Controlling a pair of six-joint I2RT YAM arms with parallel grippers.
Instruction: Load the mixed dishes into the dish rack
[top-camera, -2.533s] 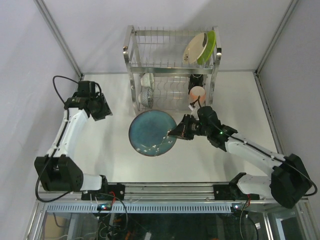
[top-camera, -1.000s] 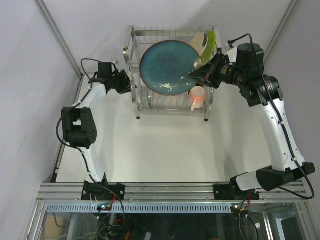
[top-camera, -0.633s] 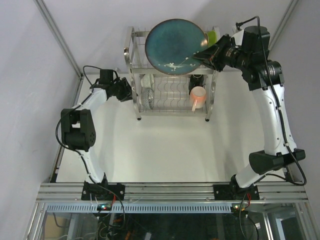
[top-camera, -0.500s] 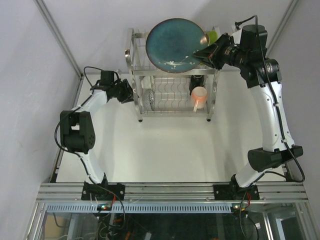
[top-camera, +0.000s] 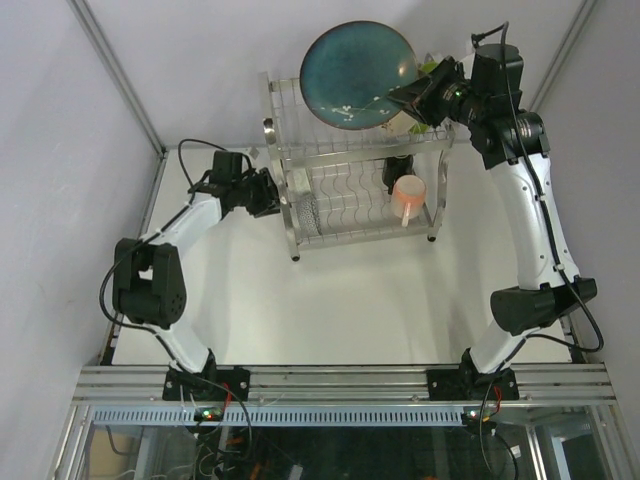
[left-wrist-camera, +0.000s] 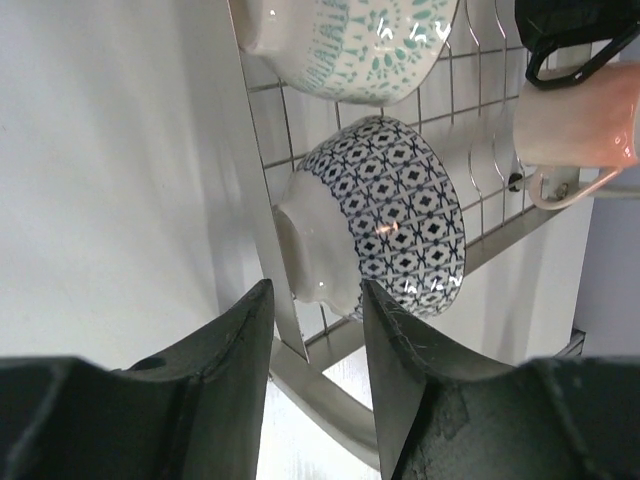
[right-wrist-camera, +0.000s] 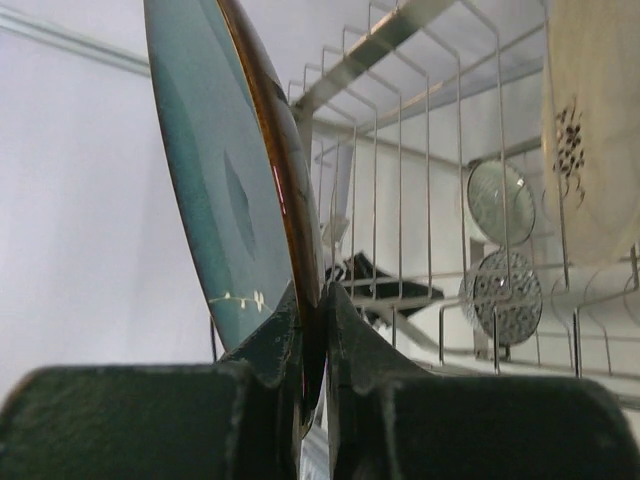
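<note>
The large blue-grey plate (top-camera: 358, 62) stands on edge above the upper tier of the dish rack (top-camera: 365, 150), and my right gripper (top-camera: 406, 97) is shut on its rim. In the right wrist view the plate (right-wrist-camera: 215, 200) is pinched between the fingers, with the cream black-marked plate (right-wrist-camera: 590, 130) to the right. A sliver of the lime-green plate (top-camera: 433, 68) shows behind. The pink mug (top-camera: 408, 193), patterned bowl (left-wrist-camera: 400, 220) and green-patterned white bowl sit in the lower tier. My left gripper (top-camera: 268, 195) is part open at the rack's left corner post (left-wrist-camera: 262, 210).
The rack stands skewed near the back of the white table (top-camera: 340, 310). Grey walls enclose the table on the left, right and behind. A black mug hangs above the pink mug (left-wrist-camera: 575, 110).
My right arm lifted the blue-grey plate off the table and up over the rack's top tier. My left gripper went to the rack's left post. The rack shifted right and nearer with it.
</note>
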